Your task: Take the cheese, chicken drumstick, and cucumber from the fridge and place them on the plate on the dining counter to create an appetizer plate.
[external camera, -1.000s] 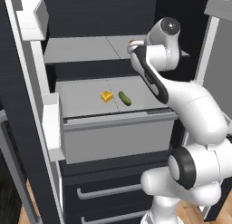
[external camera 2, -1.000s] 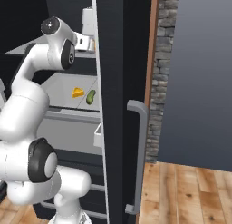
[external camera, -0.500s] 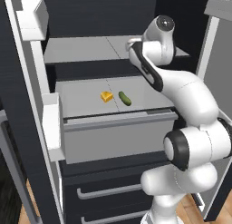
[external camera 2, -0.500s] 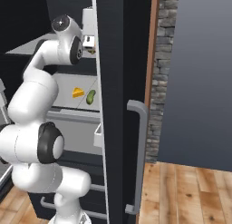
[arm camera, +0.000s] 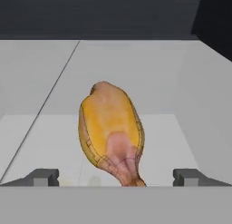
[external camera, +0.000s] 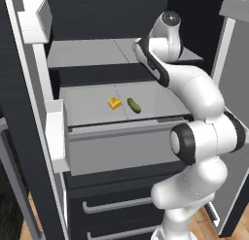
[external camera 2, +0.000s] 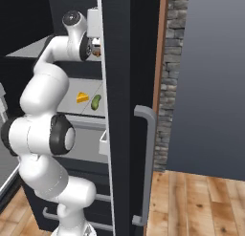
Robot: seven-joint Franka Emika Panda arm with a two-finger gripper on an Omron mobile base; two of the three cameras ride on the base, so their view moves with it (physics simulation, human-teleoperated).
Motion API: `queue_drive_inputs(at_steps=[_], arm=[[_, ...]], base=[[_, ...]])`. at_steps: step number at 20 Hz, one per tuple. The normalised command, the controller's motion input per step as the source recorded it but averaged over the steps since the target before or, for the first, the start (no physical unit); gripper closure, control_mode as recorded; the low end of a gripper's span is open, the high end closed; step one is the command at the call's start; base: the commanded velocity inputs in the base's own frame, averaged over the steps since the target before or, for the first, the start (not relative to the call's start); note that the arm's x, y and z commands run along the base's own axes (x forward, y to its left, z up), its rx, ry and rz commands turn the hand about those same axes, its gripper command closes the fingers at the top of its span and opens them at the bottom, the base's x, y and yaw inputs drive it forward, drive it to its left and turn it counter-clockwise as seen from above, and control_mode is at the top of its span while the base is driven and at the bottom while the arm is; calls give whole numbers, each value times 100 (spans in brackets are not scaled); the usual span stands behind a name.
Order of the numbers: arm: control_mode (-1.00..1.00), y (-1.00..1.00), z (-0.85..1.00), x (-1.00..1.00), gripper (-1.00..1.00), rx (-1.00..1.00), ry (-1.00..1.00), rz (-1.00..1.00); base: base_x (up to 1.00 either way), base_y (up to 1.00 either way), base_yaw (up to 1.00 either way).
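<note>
Now, going from left to right in the left base view: the fridge (external camera: 29, 137) stands with its door swung wide, and on the lower grey shelf (external camera: 87, 105) lie the cheese (external camera: 115, 103) and, just beside it to the right and apart from it, the cucumber (external camera: 134, 105). Further right, the arm reaches in over the upper shelf (external camera: 92, 52).

In the hand view, the gripper (arm camera: 116, 177) is spread wide and holds nothing. Its left fingertip (arm camera: 41, 177) and right fingertip (arm camera: 192, 177) stand either side of the chicken drumstick (arm camera: 111, 130), which lies on that upper shelf with its fat golden end pointing away and its narrow pale end toward the camera. Neither tip touches it.

The drumstick looks light and stiff, with a smooth rounded skin that could slip or roll between flat fingers. The thick middle is probably the best place to pinch, across the width, since the tapered bone end gives less to grip. The jaws look wide enough to clear that middle. The cheese and cucumber are still to be fetched, so the job is at an early stage.
</note>
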Motion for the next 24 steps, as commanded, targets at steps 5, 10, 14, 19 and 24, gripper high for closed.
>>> queue_drive_inputs(at_steps=[5,10,14,19,24], arm=[[-100,0,-11,35,-100,0,4,0],[-100,0,-21,32,-100,0,3,0],[-100,0,-30,13,-100,0,3,0],[-100,0,-34,1,100,0,1,0],[-100,0,-27,-7,100,0,-8,0]], base=[[0,0,0],[0,0,0],[0,0,0],[0,0,0],[0,0,0]])
